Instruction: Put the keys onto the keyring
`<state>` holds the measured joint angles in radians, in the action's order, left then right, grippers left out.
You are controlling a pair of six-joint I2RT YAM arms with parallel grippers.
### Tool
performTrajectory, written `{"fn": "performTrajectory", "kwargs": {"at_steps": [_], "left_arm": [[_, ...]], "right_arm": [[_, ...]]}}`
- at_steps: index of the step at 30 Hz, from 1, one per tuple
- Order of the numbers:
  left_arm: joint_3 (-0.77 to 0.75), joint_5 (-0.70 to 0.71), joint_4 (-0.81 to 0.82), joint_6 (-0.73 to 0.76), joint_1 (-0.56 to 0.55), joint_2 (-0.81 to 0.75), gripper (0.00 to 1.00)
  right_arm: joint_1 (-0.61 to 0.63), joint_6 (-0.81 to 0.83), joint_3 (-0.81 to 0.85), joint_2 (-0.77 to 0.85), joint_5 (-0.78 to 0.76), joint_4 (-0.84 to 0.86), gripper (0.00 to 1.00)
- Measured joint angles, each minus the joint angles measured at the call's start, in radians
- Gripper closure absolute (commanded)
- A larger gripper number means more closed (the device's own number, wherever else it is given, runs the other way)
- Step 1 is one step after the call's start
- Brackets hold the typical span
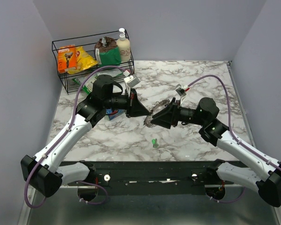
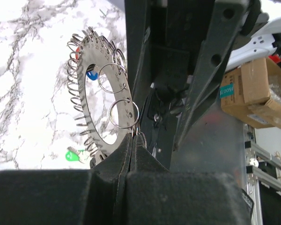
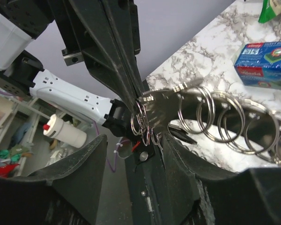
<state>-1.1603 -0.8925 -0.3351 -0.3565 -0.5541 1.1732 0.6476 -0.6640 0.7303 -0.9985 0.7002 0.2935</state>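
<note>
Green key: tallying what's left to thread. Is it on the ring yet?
No, the green key lies loose on the table, apart from the ring.

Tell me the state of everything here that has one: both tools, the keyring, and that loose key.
left tool: shut on the keyring's edge.
right tool: open, both fingers on the same side of the keyring.
keyring: held on edge above the table, many small split rings along its rim.
green key: lying loose on the table, not on the keyring.

Marble-patterned table (image 1: pixel 201 77) sits between plain lilac walls (image 1: pixel 178 28), evenly lit; a black wire rack (image 1: pixel 61 75) stands far left.
</note>
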Motion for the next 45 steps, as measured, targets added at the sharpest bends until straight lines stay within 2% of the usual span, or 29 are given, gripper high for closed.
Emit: {"fn": "performTrajectory", "kwargs": {"at_steps": [7,17,26,32,36,45], "left_arm": [[0.026,0.004,0.101,-0.061,0.000,-0.010,1.00],[0.030,0.006,0.137,-0.083,0.000,-0.010,1.00],[0.035,0.006,0.150,-0.083,0.000,-0.011,1.00],[0.040,0.006,0.153,-0.083,0.000,-0.014,1.00],[0.040,0.006,0.154,-0.083,0.000,-0.018,1.00],[0.041,0.006,0.154,-0.083,0.000,-0.023,1.00]], "right_arm": [[0.000,-0.064,-0.043,-0.007,0.000,0.079,0.50],[0.000,-0.164,-0.091,-0.023,-0.002,0.216,0.57],[0.000,-0.223,-0.117,-0.018,-0.041,0.278,0.53],[0.000,-0.267,-0.136,-0.008,-0.091,0.288,0.57],[0.000,-0.298,-0.151,-0.007,-0.124,0.289,0.64],[0.000,-0.338,-0.152,-0.009,-0.139,0.320,0.65]]}}
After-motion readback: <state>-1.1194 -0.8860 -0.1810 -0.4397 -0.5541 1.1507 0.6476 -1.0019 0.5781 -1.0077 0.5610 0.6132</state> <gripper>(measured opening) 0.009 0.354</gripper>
